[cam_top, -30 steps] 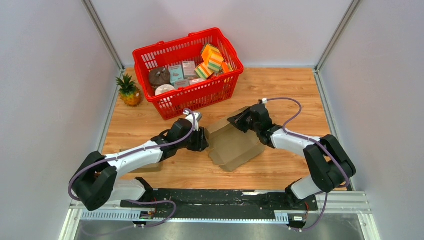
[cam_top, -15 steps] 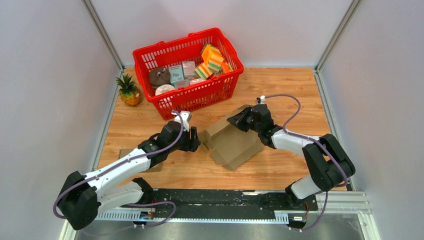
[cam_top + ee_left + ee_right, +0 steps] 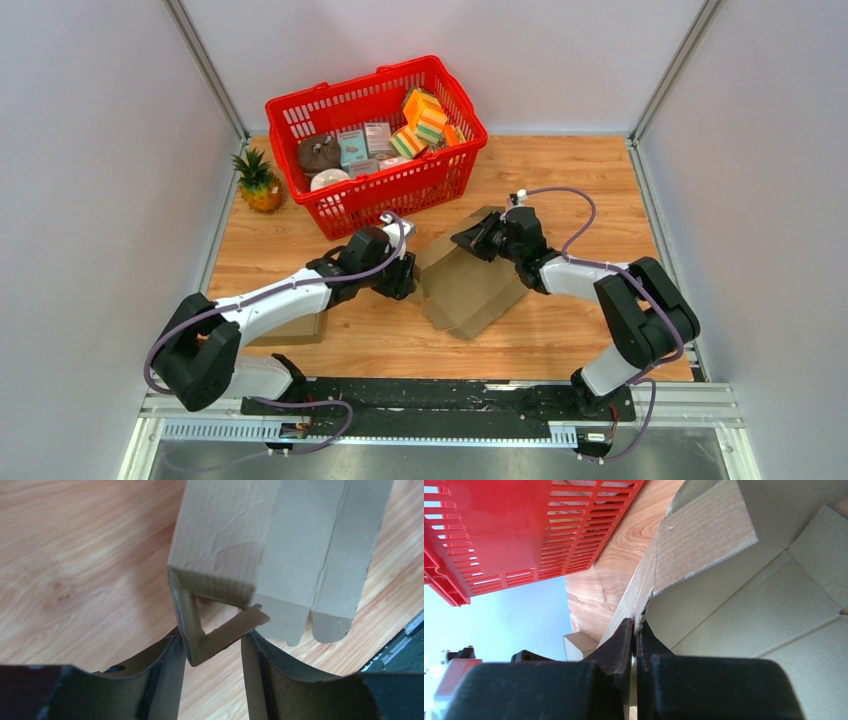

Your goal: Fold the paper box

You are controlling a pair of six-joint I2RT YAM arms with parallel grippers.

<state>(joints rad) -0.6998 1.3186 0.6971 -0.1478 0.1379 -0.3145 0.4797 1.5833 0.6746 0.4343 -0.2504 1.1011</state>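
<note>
Brown corrugated paper box [image 3: 475,290], half-folded; one wall raised, end flaps splayed loose. Lies tilted near the middle of the wooden surface [image 3: 560,180].

The paper box [image 3: 478,288] lies mid-tabletop between the left gripper [image 3: 408,283] and right gripper [image 3: 463,241]; a red basket [image 3: 400,192] stands by the far edge.

White links [image 3: 275,308], black joints [image 3: 200,365], purple cables [image 3: 556,189], seemingly matte fingers [image 3: 165,680]

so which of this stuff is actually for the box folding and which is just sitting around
For the job:
paper box, partly raised
right hand, pinching its wall edge
left hand, open at a corner flap

Just lying about:
red basket with its contents
pineapple
flat cardboard piece at the near left
</note>
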